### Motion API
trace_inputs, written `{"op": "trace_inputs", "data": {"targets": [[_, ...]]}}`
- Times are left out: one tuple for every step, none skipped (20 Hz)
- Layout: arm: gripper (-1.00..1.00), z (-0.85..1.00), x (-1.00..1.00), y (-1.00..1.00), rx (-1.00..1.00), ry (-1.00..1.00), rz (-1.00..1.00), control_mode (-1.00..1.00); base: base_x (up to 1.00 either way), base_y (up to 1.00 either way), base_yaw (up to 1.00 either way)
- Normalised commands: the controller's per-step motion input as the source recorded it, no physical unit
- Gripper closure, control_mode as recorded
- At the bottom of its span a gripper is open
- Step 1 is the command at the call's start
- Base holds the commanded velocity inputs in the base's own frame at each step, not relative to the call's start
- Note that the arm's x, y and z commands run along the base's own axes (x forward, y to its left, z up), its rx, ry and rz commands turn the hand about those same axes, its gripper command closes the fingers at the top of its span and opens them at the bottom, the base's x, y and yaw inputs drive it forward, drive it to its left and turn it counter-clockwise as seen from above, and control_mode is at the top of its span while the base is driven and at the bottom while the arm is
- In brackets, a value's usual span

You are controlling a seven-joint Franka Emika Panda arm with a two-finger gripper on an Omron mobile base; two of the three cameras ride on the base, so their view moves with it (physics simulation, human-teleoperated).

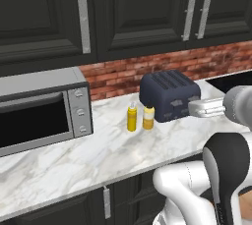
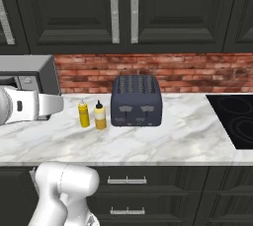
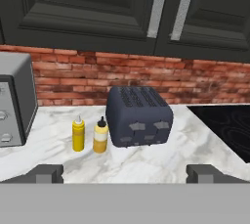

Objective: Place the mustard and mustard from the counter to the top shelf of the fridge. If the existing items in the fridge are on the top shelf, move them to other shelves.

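While the arm rises at the lower right of the left base view, the marble counter [image 1: 98, 155] runs across the middle of the frame; the slimmer mustard bottle [image 1: 132, 118] and the wider mustard bottle [image 1: 148, 118] stand upright just beside each other near the centre, the slim one to the left; the dark toaster [image 1: 170, 95] sits right of them, close to the wider bottle; a silver microwave [image 1: 44, 108] takes the left edge, well apart from the bottles; dark upper cabinets [image 1: 128, 13] span the top above a red brick backsplash [image 1: 147, 69].

Seen in the right base view, both bottles stand left of centre on the counter [image 2: 163, 143], the slimmer mustard bottle [image 2: 84, 113] left of the wider mustard bottle [image 2: 100, 115]; the toaster [image 2: 136, 101] stands just right of them; the microwave [image 2: 29, 74] shows at the upper left; a black cooktop [image 2: 234, 119] lies at the right edge.

Looking along the hand view, the gripper [image 3: 129, 173] has its two dark fingertips [image 3: 46, 172] at the bottom corners, spread wide apart with nothing between them; both bottles stand beyond on the counter [image 3: 161, 162], the slimmer mustard bottle [image 3: 78, 134] left of the wider mustard bottle [image 3: 100, 136], untouched and well apart from the fingertips; the toaster [image 3: 139, 116] stands to their right, the microwave [image 3: 17, 98] at the left edge, the cooktop [image 3: 227, 127] at the right.
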Motion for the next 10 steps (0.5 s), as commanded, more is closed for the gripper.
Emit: {"op": "trace_inputs", "data": {"targets": [[-1.0,0.0,0.0,0.0,0.0,0.0,0.0,1.0,0.11,-0.34,0.21],[-1.0,0.0,0.0,0.0,0.0,0.0,0.0,1.0,0.11,-0.34,0.21],[-1.0,0.0,0.0,0.0,0.0,0.0,0.0,1.0,0.12,-0.36,0.21],[-1.0,0.0,0.0,0.0,0.0,0.0,0.0,1.0,0.12,-0.47,0.23],[-1.0,0.0,0.0,0.0,0.0,0.0,0.0,1.0,0.09,-0.64,0.25],[-1.0,0.0,0.0,0.0,0.0,0.0,0.0,1.0,0.08,-0.74,0.27],[-1.0,0.0,0.0,0.0,0.0,0.0,0.0,1.0,0.07,-0.74,0.28],[-1.0,0.0,0.0,0.0,0.0,0.0,0.0,1.0,0.11,-0.72,0.27],[-1.0,0.0,0.0,0.0,0.0,0.0,0.0,1.0,0.19,-0.3,0.13],[-1.0,0.0,0.0,0.0,0.0,0.0,0.0,1.0,0.14,-0.14,0.09]]}}
